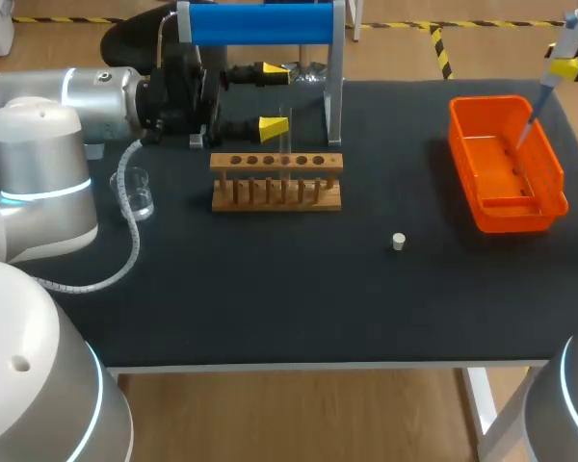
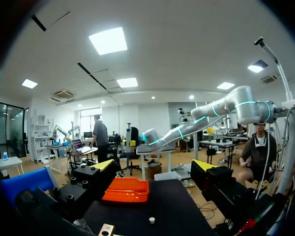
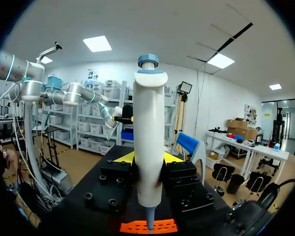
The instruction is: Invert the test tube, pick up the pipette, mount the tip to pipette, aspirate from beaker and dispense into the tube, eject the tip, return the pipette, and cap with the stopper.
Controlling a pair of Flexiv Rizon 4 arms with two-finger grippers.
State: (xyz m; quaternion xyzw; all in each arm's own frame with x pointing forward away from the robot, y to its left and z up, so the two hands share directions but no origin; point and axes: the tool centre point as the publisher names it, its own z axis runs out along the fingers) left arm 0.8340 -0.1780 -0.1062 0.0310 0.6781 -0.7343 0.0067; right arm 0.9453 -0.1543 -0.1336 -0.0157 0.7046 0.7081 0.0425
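R gripper [image 3: 147, 158] clamped on pipette [image 3: 148, 132], nozzle over orange bin [image 1: 520, 214], so prob at tip-eject stage; L gripper [image 1: 270, 97] fingers wide by tube [image 1: 285, 130] in rack [image 1: 275, 164]; pipette return & capping left, stopper [image 1: 398, 242] loose on table [image 1: 270, 308]

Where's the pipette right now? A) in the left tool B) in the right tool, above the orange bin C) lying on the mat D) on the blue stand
B: the right tool is shut on the pipette, whose lower end hangs over the orange bin.
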